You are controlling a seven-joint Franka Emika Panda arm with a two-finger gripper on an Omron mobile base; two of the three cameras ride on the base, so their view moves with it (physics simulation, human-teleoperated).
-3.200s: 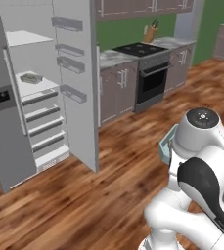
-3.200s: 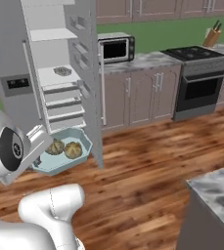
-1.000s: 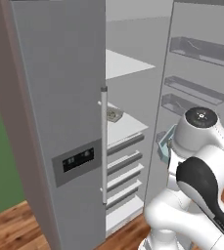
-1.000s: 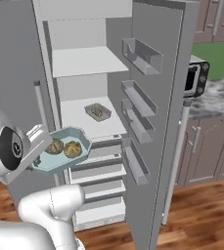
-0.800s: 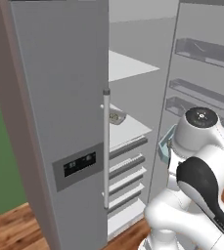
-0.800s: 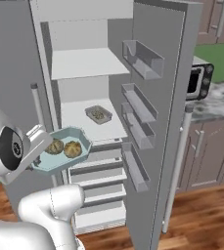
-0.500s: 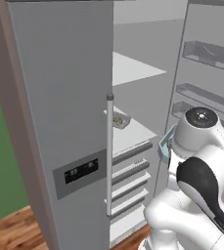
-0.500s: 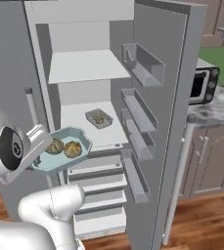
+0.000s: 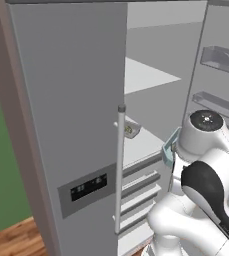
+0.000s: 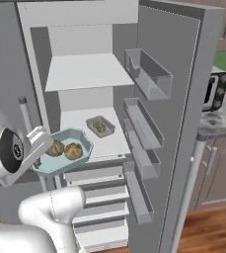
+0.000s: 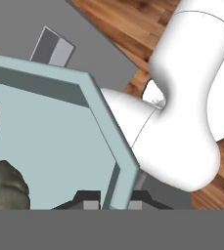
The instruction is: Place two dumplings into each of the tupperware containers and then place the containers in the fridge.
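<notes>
With its right door swung wide, the tall grey steel fridge [image 10: 85,74] stands open before the robot, white shelves bare except for the shallow grey rectangular tupperware container [image 10: 100,126] on the middle shelf, something tan-green inside it. The closed left door with its long bar handle [image 9: 120,170] sits close beside the arm.

Held out in front of that middle shelf is the pale blue-green tupperware container with cut-off corners [image 10: 62,150], carrying two lumpy tan-green dumplings [image 10: 65,149]. The tool [image 11: 113,201] is clamped on the tub's wall — one finger each side of the rim, as the hand view shows it.

The likely risk, as I judge it, is tilt: gripped by one edge only, the tub could sag and roll the dumplings out. Its far corner could also catch the shelf lip or the bar handle, being near both.

Open room lies on the middle shelf left of the grey tub; door bins crowd the right.
</notes>
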